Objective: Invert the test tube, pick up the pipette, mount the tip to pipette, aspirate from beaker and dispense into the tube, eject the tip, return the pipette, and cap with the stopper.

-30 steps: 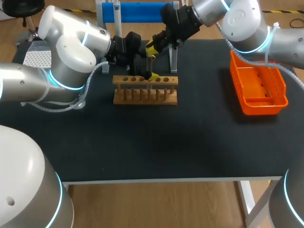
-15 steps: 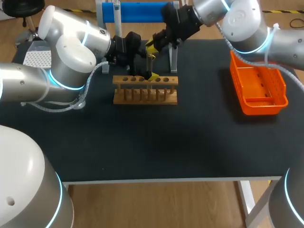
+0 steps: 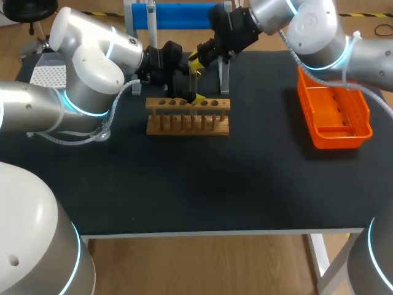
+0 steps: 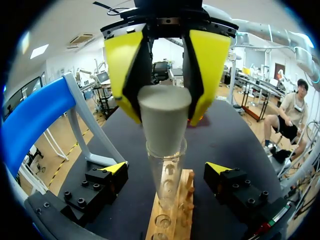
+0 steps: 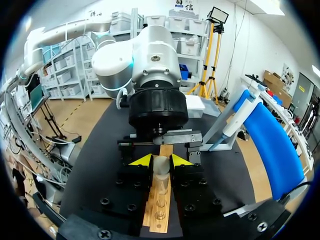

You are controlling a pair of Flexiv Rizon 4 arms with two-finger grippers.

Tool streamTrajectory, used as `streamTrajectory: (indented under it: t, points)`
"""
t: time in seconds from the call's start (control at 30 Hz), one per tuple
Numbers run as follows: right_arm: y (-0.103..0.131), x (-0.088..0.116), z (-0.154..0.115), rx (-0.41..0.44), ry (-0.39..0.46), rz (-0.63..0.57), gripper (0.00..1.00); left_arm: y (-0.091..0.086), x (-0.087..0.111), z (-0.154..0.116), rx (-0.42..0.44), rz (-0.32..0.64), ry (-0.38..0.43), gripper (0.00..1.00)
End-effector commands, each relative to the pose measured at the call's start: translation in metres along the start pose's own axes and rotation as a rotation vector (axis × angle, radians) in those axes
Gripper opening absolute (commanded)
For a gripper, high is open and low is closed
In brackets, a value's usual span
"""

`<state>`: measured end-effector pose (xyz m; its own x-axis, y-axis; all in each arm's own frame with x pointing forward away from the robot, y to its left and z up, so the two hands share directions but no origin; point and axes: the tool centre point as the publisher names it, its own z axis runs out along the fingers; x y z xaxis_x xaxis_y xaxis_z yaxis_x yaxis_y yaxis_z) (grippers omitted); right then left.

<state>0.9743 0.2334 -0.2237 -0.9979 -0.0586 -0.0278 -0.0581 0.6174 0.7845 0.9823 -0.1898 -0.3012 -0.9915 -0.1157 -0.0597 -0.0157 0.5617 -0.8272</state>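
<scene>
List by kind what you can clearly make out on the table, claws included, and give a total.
Test tube: 1
Stopper: 1
Wooden rack: 1
White perforated box: 1
Blue stand: 1
Orange basket: 1
Claws: 2, the left claw and the right claw
Total: 8

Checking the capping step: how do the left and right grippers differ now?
The right gripper is shut on the grey stopper; the left gripper is open, clear of the test tube. The right gripper sits above the tube's mouth; the left gripper lower, by the wooden rack. Both have yellow tips.
</scene>
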Motion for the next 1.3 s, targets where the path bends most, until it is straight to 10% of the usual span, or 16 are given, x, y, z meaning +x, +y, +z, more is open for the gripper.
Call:
streamTrajectory:
  t: [0.03, 0.73, 0.8, 0.87, 1.3]
  points:
    - [-0.001, -0.001, 0.002, 0.006, 0.003, 0.004, 0.00, 0.000, 0.000, 0.000, -0.001, -0.001, -0.001, 1.00]
    - [-0.023, 0.009, 0.014, 0.029, 0.024, 0.028, 0.00, 0.000, 0.000, 0.000, -0.001, -0.001, -0.001, 1.00]
    - [-0.027, 0.011, 0.015, 0.034, 0.025, 0.033, 0.37, 0.000, 0.000, 0.000, -0.001, -0.001, -0.001, 1.00]
    - [-0.031, 0.013, 0.015, 0.027, 0.024, 0.038, 0.99, 0.000, 0.000, 0.000, -0.001, -0.001, -0.001, 1.00]
    - [-0.038, 0.013, -0.016, -0.205, -0.047, 0.024, 1.00, 0.000, 0.000, 0.000, -0.001, -0.001, -0.001, 1.00]
